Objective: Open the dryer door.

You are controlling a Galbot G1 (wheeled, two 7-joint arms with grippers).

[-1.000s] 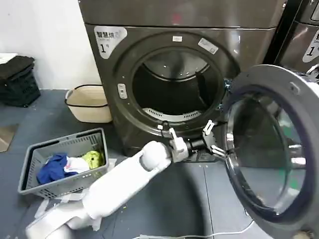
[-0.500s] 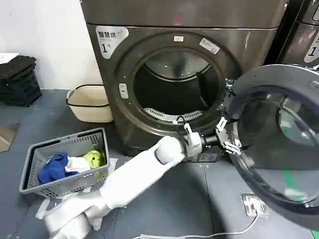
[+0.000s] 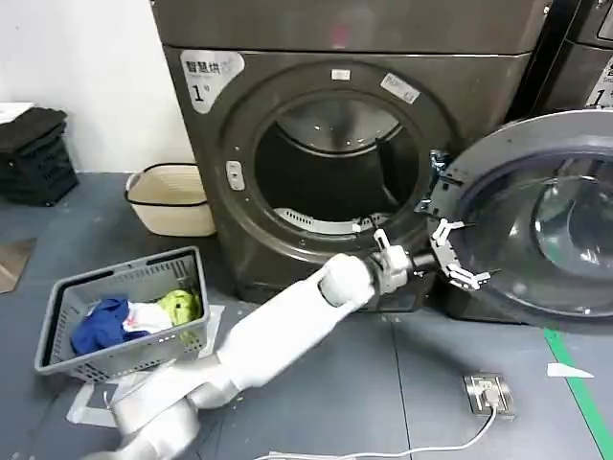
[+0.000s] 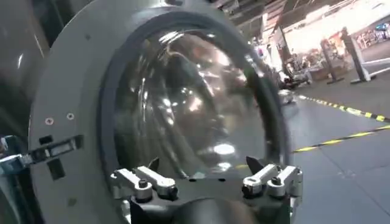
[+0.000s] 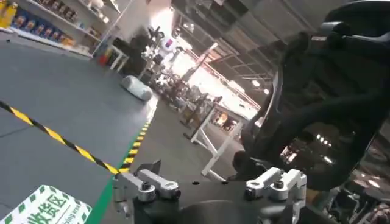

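**Door swung wide, left arm at its edge**

While the dryer door (image 3: 551, 225) hangs far out to the right of the machine, I think my job is nearly done, so I want to finish it gently. The round drum hole (image 3: 330, 168) is in full view and nothing blocks it. The door's inside face is turned toward me, with the bowl of dark glass in the middle of it.

To do this step well, I would push slow and smooth, close to the door's left edge, and stop as soon as the door will not swing any more. A hard shove could strain the hinge or make the door bounce back. I would also keep the long white arm low and away from the grey basket (image 3: 124, 316) of clothes on the floor to the left.

My left gripper (image 3: 452, 254) is at the door's near left edge, low down. Its fingers (image 4: 143, 181) are spread wide and hold nothing. From the wrist I see the door's glass (image 4: 189, 97) right in front of them, but I cannot tell if they touch the rim.

My right gripper (image 5: 210, 185) is also spread wide and holds nothing. It points out into the room.
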